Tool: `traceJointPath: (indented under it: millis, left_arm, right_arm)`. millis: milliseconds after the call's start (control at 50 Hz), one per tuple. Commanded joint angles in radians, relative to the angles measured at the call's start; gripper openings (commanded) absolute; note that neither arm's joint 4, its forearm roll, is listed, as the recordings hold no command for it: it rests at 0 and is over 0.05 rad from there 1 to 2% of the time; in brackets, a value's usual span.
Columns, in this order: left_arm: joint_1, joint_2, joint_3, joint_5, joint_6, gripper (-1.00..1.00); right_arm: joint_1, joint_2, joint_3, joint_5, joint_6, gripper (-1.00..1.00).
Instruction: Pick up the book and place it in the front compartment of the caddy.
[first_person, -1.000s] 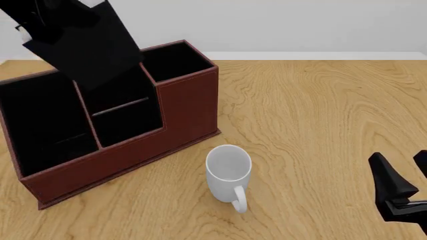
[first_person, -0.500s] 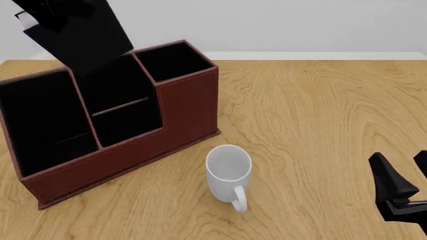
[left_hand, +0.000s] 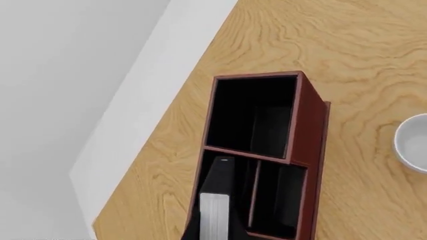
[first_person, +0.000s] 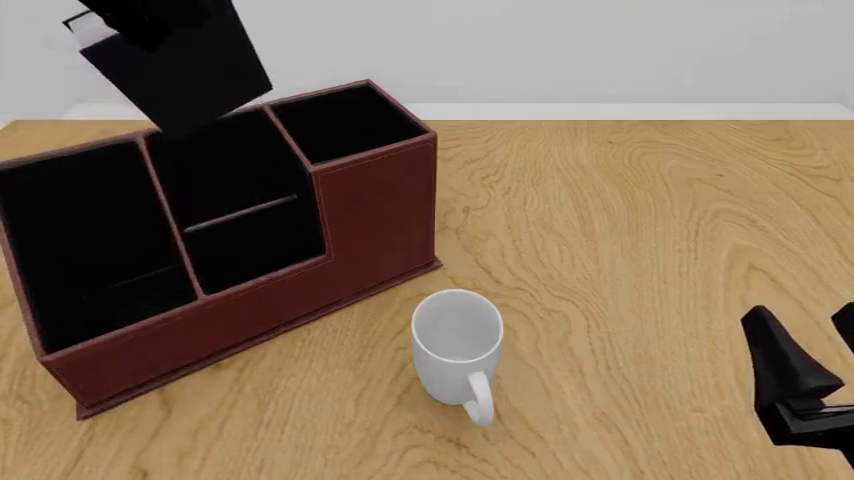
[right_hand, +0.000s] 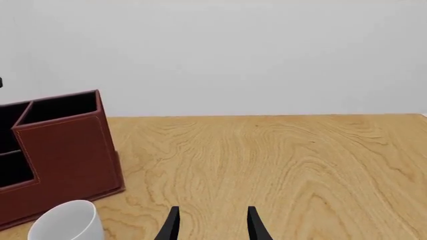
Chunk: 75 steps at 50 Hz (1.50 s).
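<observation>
The book (first_person: 174, 62), black-covered, hangs tilted in the air above the caddy's (first_person: 374, 215) back edge, with my left gripper (first_person: 144, 14) shut on its top. In the left wrist view the book (left_hand: 215, 192) shows its white page edges, directly over the back part of the medium cell, behind the thin reddish bar (left_hand: 253, 192). The front compartment (first_person: 240, 215), in front of that bar, is seen with nothing in it. My right gripper (right_hand: 213, 227) stands open low over the table at the near right (first_person: 814, 350), far from the caddy.
A white mug (first_person: 457, 340) stands upright just in front of the caddy's right end; its rim also shows in both wrist views (left_hand: 410, 145) (right_hand: 67, 222). The caddy's widest cell (first_person: 74, 235) and small square cell (first_person: 350, 122) hold nothing visible.
The left gripper has lifted the book up and slightly right; its lower edge, which dipped toward the medium cell, now hangs above the caddy's rim. The right arm has hardly moved.
</observation>
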Motion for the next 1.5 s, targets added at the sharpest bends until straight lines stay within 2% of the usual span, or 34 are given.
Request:
traceJointPath:
  millis: [20,240,360,920,1160,1220,1500]
  left_arm:
    - [0.017,0.051,-0.003,-0.035,0.022,-1.00]
    - [0.038,0.083,-0.004,-0.043,0.024,-1.00]
    - [0.061,0.079,0.043,-0.068,0.044,-1.00]
    - [0.106,0.085,0.083,-0.097,0.075,-1.00]
    - [0.080,0.114,0.038,-0.085,0.052,-1.00]
    - [0.100,0.118,0.064,-0.104,0.069,-1.00]
    - [0.096,0.155,0.067,-0.121,0.066,-1.00]
  right_arm:
    - [-0.002,-0.003,0.000,0.002,0.003,1.00]
    - [0.000,0.010,0.000,-0.008,0.003,1.00]
    - [0.000,0.023,0.000,-0.018,0.000,1.00]
    - [0.008,0.036,0.000,-0.028,0.007,1.00]
    - [0.008,0.051,0.000,-0.042,0.008,1.00]
    - [0.008,0.052,0.000,-0.043,0.007,1.00]
    - [0.005,0.066,0.000,-0.052,0.012,1.00]
